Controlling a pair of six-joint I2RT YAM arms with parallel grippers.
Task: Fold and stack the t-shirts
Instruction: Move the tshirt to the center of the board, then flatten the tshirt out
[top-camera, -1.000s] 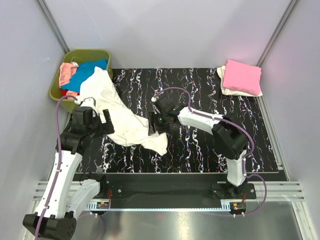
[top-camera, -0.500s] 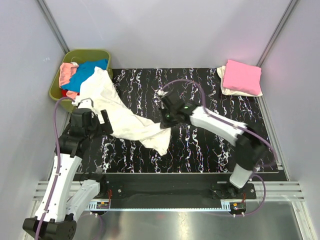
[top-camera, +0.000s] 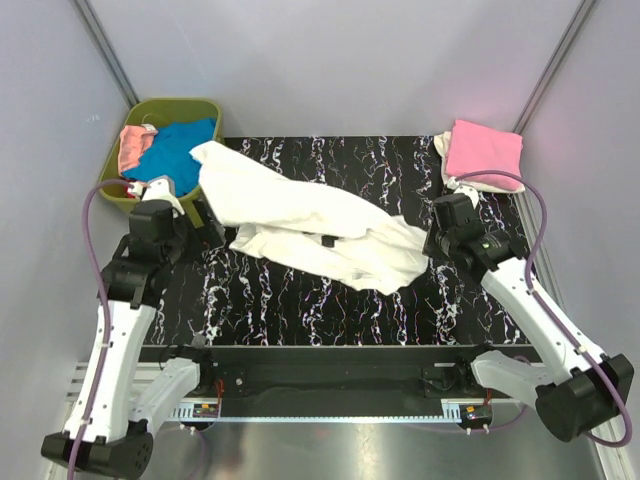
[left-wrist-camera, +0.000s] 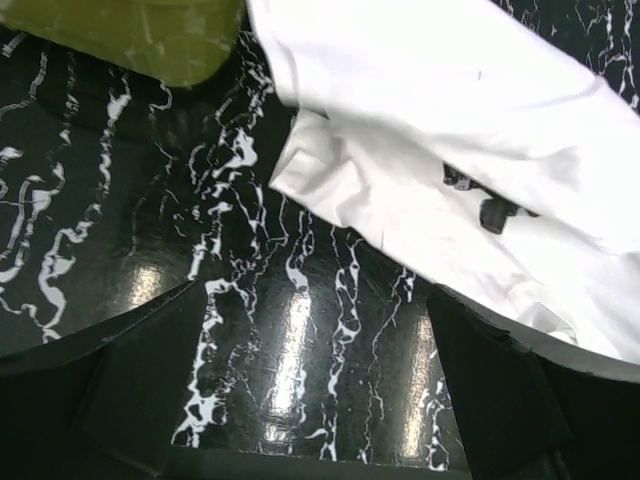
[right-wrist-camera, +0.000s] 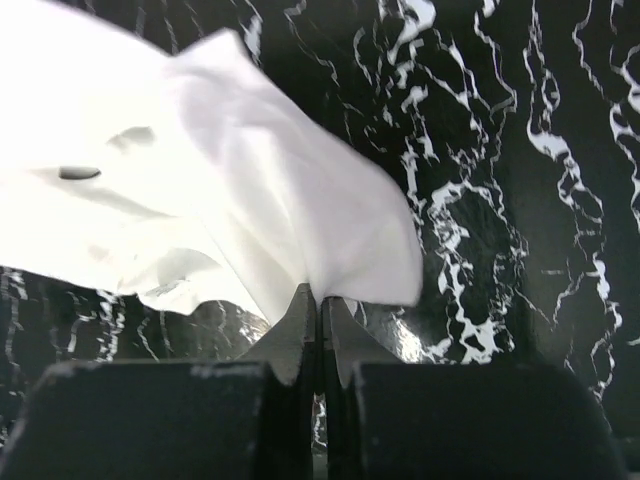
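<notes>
Six shirts showed. Three lay in the one basket: a salmon shirt, a blue shirt and a red shirt. One white shirt spread just right of the basket. Two were folded far right of it, a pink shirt on a cream shirt. There were two arms, the left arm and the right arm, and one mat.

right claw now clamped on white t-shirt, dragged rightward, seemingly pulled off the basket
</notes>
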